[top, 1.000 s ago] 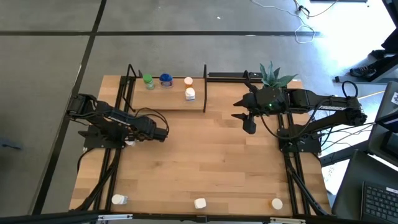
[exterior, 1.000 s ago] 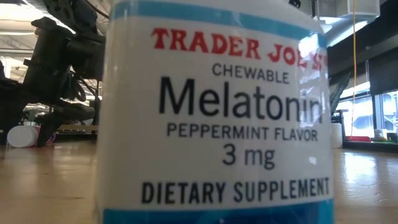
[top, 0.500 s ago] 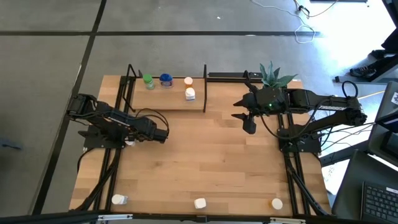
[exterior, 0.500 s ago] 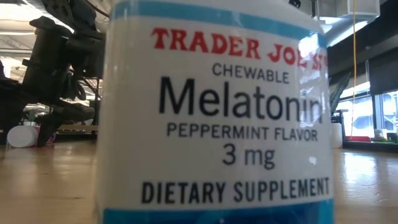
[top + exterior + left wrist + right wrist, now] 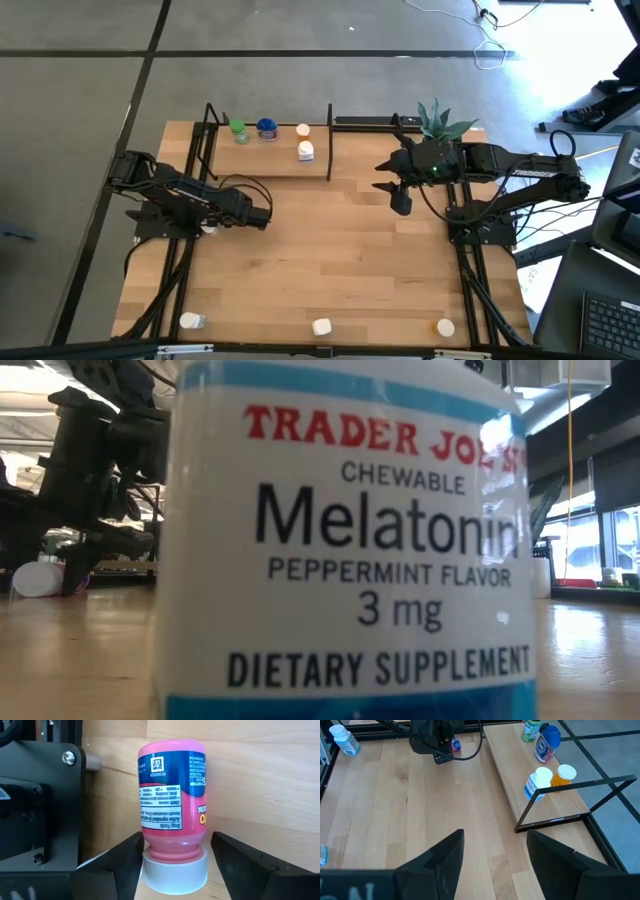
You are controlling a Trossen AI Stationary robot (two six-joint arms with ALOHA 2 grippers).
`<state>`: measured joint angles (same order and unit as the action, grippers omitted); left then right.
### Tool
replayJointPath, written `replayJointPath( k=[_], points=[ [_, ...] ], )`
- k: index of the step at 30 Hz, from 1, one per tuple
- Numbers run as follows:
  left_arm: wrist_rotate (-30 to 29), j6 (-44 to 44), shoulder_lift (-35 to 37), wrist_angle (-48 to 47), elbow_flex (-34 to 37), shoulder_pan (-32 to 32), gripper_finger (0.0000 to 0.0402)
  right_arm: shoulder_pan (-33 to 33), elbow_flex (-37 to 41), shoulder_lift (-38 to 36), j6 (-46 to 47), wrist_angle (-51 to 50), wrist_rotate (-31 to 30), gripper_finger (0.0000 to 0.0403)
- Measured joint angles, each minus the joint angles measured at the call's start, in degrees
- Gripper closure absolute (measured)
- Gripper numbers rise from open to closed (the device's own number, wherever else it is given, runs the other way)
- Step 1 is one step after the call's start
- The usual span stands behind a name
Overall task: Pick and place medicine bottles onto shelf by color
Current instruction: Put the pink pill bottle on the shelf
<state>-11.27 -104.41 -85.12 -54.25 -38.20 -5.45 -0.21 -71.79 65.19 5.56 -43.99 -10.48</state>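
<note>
A pink bottle point(image 5: 172, 800) with a white cap point(image 5: 175, 870) lies on its side on the table at the left; it also shows in the right wrist view point(image 5: 455, 743). My left gripper point(image 5: 174, 862) is open over it, one finger on either side of the cap. My right gripper point(image 5: 495, 855) is open and empty above the table's right half point(image 5: 400, 195). The shelf point(image 5: 270, 165) at the far left holds a green bottle point(image 5: 238, 131), a blue one point(image 5: 266, 128), an orange one point(image 5: 303, 130) and a white one point(image 5: 306, 151).
Three bottles stand along the near edge: white point(image 5: 190, 321), white point(image 5: 321, 327), which fills the low view point(image 5: 340, 540), and orange. A potted plant point(image 5: 440, 122) stands at the far right. Black shelf posts point(image 5: 330, 140) rise beside the board.
</note>
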Motion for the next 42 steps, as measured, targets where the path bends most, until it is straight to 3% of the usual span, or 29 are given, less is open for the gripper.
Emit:
replayJointPath(
  k=[9, 18, 25, 36, 42],
  points=[
    [0.0, 0.0, 0.0, 0.8, 0.0, 0.0, 0.0226, 0.0, 0.0, 0.0, 0.0, 0.0, 0.0, 0.0185],
    [1.7, 2.6, 0.8, 1.3, 0.0, 0.1, 0.0230, 0.0, 0.0, 0.0, 0.0, 0.0, 0.0, 0.0185],
    [5.3, 8.1, 7.0, 1.5, 0.0, 0.0, 0.0230, 0.0, 0.0, 0.0, 0.0, 0.0, 0.0, 0.0185],
    [17.7, 18.8, 20.7, -1.2, 0.0, 0.1, 0.0231, 0.0, 0.0, 0.0, 0.0, 0.0, 0.0, 0.0185],
    [20.0, 23.5, 25.7, -5.1, -4.5, 0.1, 0.0231, 0.0, 0.0, 0.0, 0.0, 0.0, 0.0, 0.0185]
  ],
)
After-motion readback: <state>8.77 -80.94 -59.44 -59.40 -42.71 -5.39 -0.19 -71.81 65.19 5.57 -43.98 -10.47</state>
